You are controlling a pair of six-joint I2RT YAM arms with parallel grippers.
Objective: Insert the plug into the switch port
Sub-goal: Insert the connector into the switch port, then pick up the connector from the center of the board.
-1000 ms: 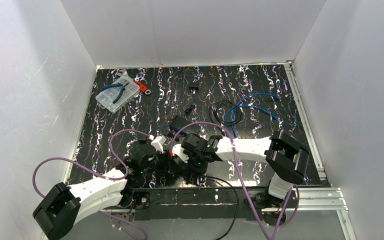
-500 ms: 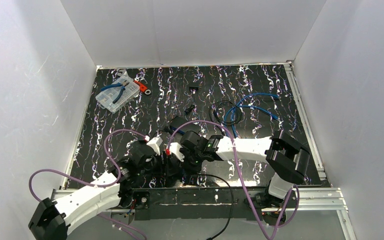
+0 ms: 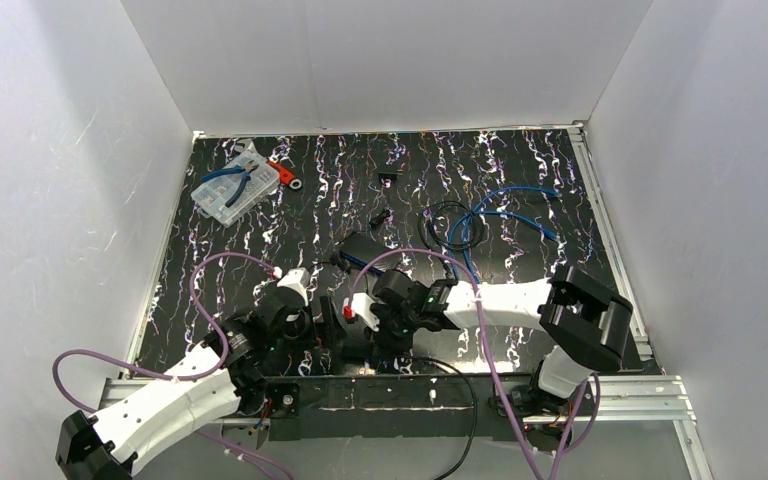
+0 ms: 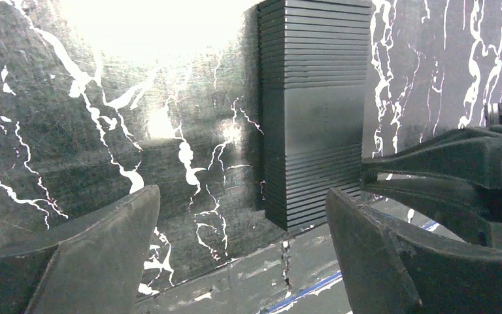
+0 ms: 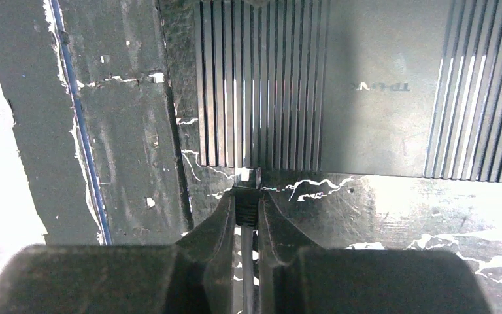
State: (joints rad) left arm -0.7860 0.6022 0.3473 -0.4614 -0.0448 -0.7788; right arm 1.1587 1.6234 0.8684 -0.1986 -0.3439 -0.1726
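The switch (image 5: 366,85) is a black ribbed box lying flat on the marbled mat. My right gripper (image 5: 247,203) is shut on the plug (image 5: 247,195), a black-booted connector whose clear tip touches the switch's near edge. Its thin cable runs back between the fingers. In the left wrist view the switch (image 4: 314,118) stands ahead, slightly right of centre. My left gripper (image 4: 242,226) is open wide with nothing between its fingers, and the right gripper's fingers (image 4: 444,163) reach in from the right. From above, both grippers (image 3: 328,325) (image 3: 385,330) meet near the front edge and hide the switch.
A blue cable (image 3: 505,210) and a black cable coil (image 3: 445,222) lie at the back right. A clear parts box with blue pliers (image 3: 228,190) sits at the back left. A small black block (image 3: 360,245) lies just beyond the grippers. The metal front rail (image 3: 410,392) runs close below them.
My left gripper has opened wide and its arm has drawn back toward the near left. The right gripper stays shut on the plug and has shifted slightly nearer the front edge.
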